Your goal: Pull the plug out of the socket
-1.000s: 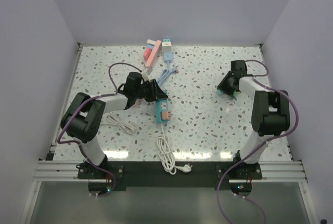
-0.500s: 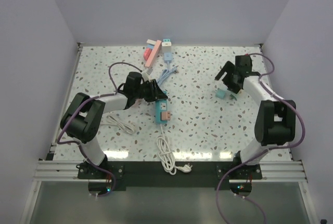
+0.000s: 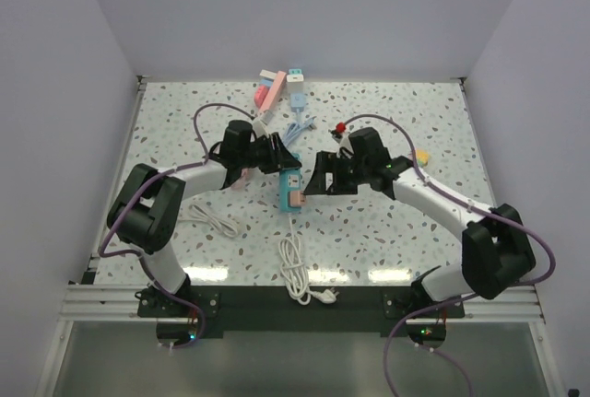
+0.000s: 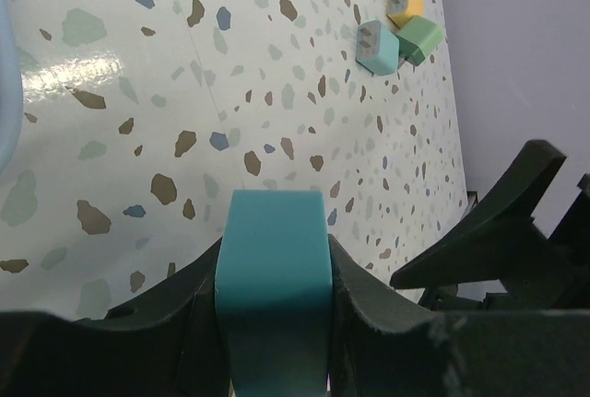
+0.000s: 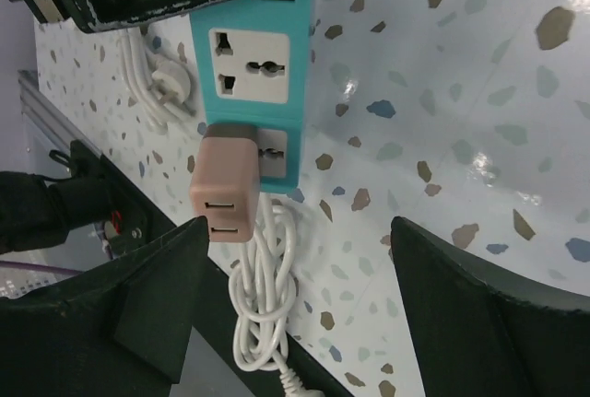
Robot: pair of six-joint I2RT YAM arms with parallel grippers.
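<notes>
Plug yet to come out: the pale pink square plug (image 5: 225, 185) sits seated in the outlet nearest the cord end of the teal plastic socket strip (image 5: 253, 65). The strip lies near the middle of the speckled terrazzo worktop (image 5: 442, 75), between the two arms. The left fingers (image 4: 369, 300) are clamped on the far end of the strip, its teal body pinched tight between them in the left wrist view, so the bracing half of the job looks done. The right fingers (image 5: 157, 305) are spread wide and hold nothing. They hang just beside the plug on the strip's right flank, the plug lying ahead of them and closer to one finger than the other. No contact with it can be made out. The strip's white coiled cable (image 5: 261, 300) trails from the plug end toward the arm bases, slack and unheld. By this reading the approach is all but complete and the pull itself has not begun. What is left is to centre the right fingers over the pink body, close on it, and draw it straight off the socket face while the left arm keeps the strip from riding along. Only when the plug is apart from the strip would the task count as finished.
</notes>
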